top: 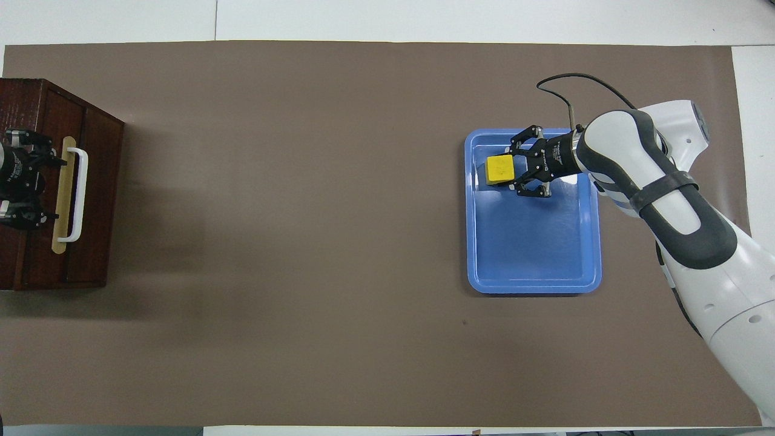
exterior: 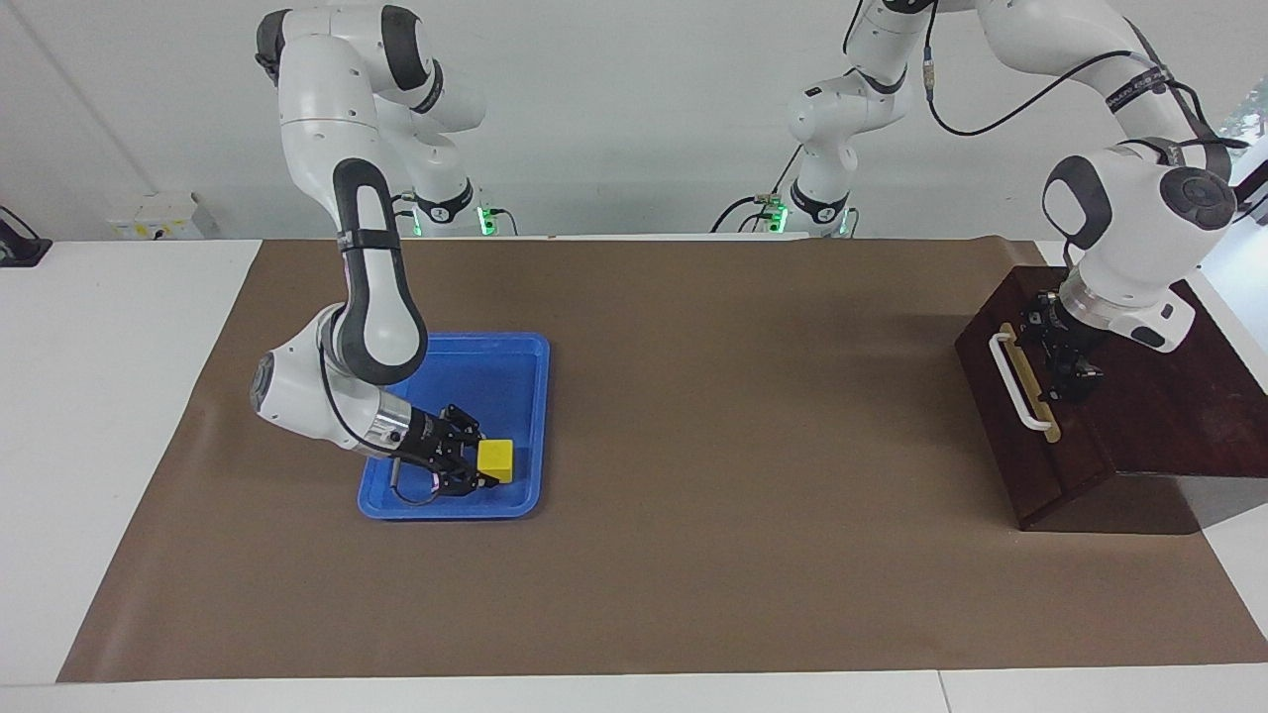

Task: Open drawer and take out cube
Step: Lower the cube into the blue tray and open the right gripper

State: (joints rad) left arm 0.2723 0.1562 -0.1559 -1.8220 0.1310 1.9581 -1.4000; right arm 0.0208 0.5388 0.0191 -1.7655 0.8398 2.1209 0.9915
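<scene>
The yellow cube point(exterior: 495, 460) point(top: 500, 169) lies in the blue tray point(exterior: 500, 391) point(top: 533, 254), at the tray's end farther from the robots. My right gripper point(exterior: 474, 463) point(top: 519, 171) is low in the tray, closed on the cube. The dark brown drawer point(exterior: 1065, 451) point(top: 97, 200) with its white bar handle point(exterior: 1012, 381) point(top: 79, 194) looks pushed in, at the left arm's end of the table. My left gripper point(exterior: 1075, 381) point(top: 36, 181) is over the drawer's top just by the handle, open and empty.
Brown paper point(exterior: 753, 396) covers the table between the tray and the drawer. The table's white edges show around it.
</scene>
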